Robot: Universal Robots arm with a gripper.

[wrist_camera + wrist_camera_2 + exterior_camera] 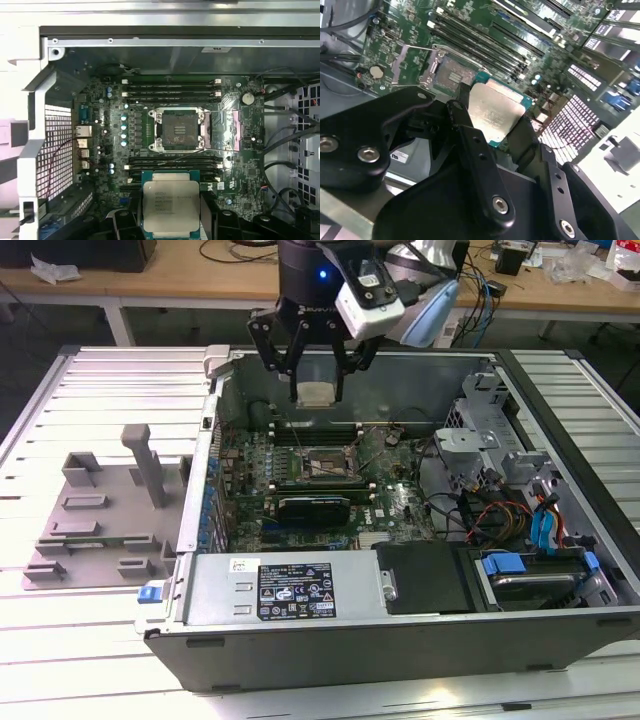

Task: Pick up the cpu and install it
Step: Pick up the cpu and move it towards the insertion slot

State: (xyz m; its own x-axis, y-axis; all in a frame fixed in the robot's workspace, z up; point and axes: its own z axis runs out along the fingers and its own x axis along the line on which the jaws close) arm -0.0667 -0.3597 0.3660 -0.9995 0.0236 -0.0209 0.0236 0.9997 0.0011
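While the gripper [495,122] hangs over the open computer case [300,590], its jaws are closed on the cpu [496,114]. They stand only as far apart as the chip is wide. The second wrist view gives the grip itself: two black fingers [470,135] press on opposite edges of the chip, with the silvery top and teal rim showing between them.

The first wrist view looks straight down past the jaws. Here the cpu [171,207] lies flat and square between them, and the socket [178,130] sits out ahead of the chip, not beneath it. The socket is bare, and its metal frame [222,130] is swung open to one side. Rows of memory slots [172,87] run along both sides of the socket, one row between it and the chip, all on the green motherboard [235,165].

The exterior view adds the height. The gripper [318,380] holds the cpu [318,393] up near the case's upper rim, well clear of the board and of the socket [322,462] below. Farther out, toward the exterior view's left, a grey tray [95,520] with raised blocks rests on the slatted table [100,370], well apart from the jaws.
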